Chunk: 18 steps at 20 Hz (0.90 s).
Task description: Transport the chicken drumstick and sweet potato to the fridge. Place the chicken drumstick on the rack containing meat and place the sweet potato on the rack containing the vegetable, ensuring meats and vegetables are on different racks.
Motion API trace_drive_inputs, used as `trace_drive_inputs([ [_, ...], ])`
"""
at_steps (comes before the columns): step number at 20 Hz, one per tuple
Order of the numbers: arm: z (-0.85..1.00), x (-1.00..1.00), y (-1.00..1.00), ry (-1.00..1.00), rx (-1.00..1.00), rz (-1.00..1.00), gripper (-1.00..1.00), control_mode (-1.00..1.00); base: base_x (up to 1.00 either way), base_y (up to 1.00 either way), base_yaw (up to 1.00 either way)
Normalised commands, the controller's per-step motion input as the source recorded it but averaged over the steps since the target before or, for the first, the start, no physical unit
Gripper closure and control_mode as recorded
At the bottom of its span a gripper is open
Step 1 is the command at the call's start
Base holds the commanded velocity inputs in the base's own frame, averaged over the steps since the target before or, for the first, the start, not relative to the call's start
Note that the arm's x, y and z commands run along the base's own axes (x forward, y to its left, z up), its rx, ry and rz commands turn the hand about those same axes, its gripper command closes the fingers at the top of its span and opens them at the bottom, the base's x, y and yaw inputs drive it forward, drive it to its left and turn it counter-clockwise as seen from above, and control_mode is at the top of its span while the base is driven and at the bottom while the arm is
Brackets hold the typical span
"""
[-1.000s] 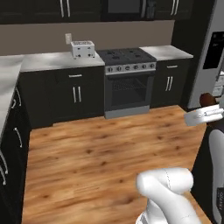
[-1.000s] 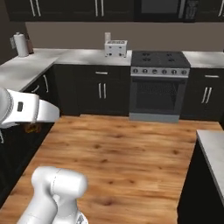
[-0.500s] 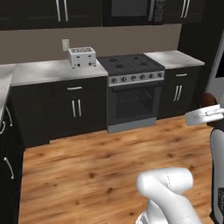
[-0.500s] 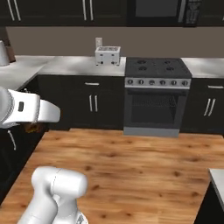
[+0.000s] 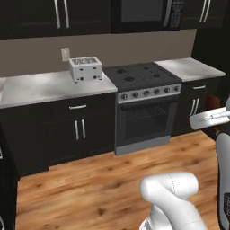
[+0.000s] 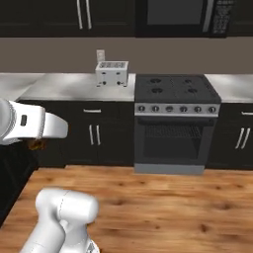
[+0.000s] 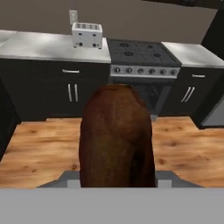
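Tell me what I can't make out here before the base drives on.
- Pincer fingertips: hand view, hidden behind the sweet potato it carries.
- Oven door and floor directly ahead: hand view, blocked by that lump.
- Microwave: left base view, top cut by the frame edge.
- Toaster slots: right base view, too small to tell.

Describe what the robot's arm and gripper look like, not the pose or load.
The glossy white arm is built of rounded, tube-like segments with bulbous joints; a dark marking sits on one segment's side in the right base view. Its hand end is a flat white block with grey trim. No cables show.
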Motion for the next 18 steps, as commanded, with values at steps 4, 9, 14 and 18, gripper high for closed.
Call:
trace_drive_inputs([
  [4,0.00,0.00,0.00,0.00,0.00,0.00,1.00,1.00,1.00,0.00,-0.06],
  [9,0.00,0.00,0.00,0.00,0.00,0.00,1.00,1.00,1.00,-0.61,-0.03],
  [14,0.00,0.00,0.00,0.00,0.00,0.00,1.00,1.00,1.00,-1.00,0.00],
  [18,0.00,0.00,0.00,0.00,0.00,0.00,1.00,1.00,1.00,-1.00,0.00],
])
